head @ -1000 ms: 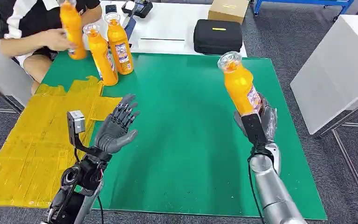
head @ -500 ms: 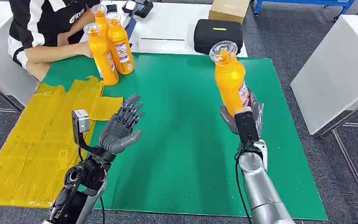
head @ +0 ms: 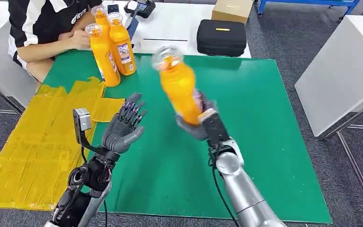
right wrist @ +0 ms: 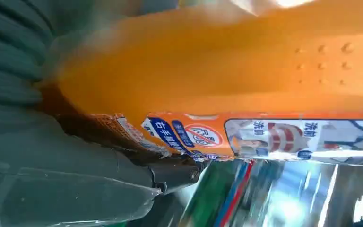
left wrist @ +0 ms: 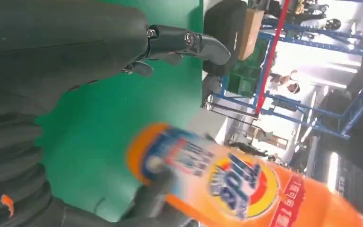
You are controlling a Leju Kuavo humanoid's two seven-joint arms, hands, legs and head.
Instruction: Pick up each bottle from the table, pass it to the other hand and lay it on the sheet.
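Bottle (head: 178,90): glossy orange plastic with a clear cap and a shiny printed label; dimples are seen moulded into its wall. Table mat (head: 264,142): smooth matt green. Sheet (head: 33,151): crinkled yellow, faintly glossy film. Right arm (head: 238,189): brushed silver metal. Left hand (head: 123,130): matt dark grey plastic.

Right hand (head: 199,124): swinging inward from the mat's right side toward the middle, gripping the bottle's lower end, now near the left hand.
Held bottle (head: 177,85): travelling along, tipping from near upright to leaning cap-first toward the left, blurring with motion; now filling much of the left wrist view (left wrist: 246,184).
Left hand (head: 124,127): creeping slightly up and right, fingers spread, palm facing the bottle.
Person (head: 52,23): having set a third bottle (head: 100,16) down behind the standing pair, forearm settling onto the table edge.
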